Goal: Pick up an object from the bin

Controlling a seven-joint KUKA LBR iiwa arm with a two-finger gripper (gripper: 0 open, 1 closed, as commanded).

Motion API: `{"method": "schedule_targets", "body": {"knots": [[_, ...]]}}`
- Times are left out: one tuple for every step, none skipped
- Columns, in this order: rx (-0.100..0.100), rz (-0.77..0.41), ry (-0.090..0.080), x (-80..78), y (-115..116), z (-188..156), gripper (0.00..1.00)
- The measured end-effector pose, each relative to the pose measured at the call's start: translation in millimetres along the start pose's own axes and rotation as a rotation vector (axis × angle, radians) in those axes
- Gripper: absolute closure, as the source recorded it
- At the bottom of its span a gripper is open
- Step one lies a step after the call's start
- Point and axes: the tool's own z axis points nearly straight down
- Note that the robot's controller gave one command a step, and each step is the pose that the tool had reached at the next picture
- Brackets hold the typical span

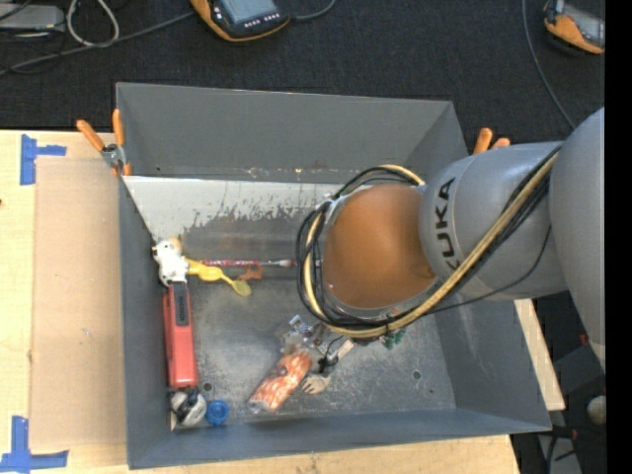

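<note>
The tool [314, 348] hangs low inside the bin [276, 131]; whether it is released or clenched I cannot tell. An orange packet [278, 383] lies just beside it, toward the bin's lower-left corner, its long axis slanting up toward the tool.

"KUKA", black letters, running sideways on grey arm housing [446, 227]. No other text legible.

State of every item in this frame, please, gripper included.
gripper: low in the bin, at the upper end of the orange packet.
orange packet: lying flat, slanted, front middle of the floor.
red bar: lying flat along the left wall, untouched.
white toy: lying in the rear left corner, untouched.
blue cap: on the floor, front left corner.
</note>
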Motion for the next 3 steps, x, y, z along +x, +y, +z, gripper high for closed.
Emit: {"method": "schedule_targets", "body": {"knots": [[-0.001, -0.001, -0.001, -0.6, 1, 0, 1.00], [0.001, -0.055, -0.005, 0.3, -5, -81, 1.00], [-0.001, -0.019, -0.004, 10.7, 0, -96, 1.00]]}}
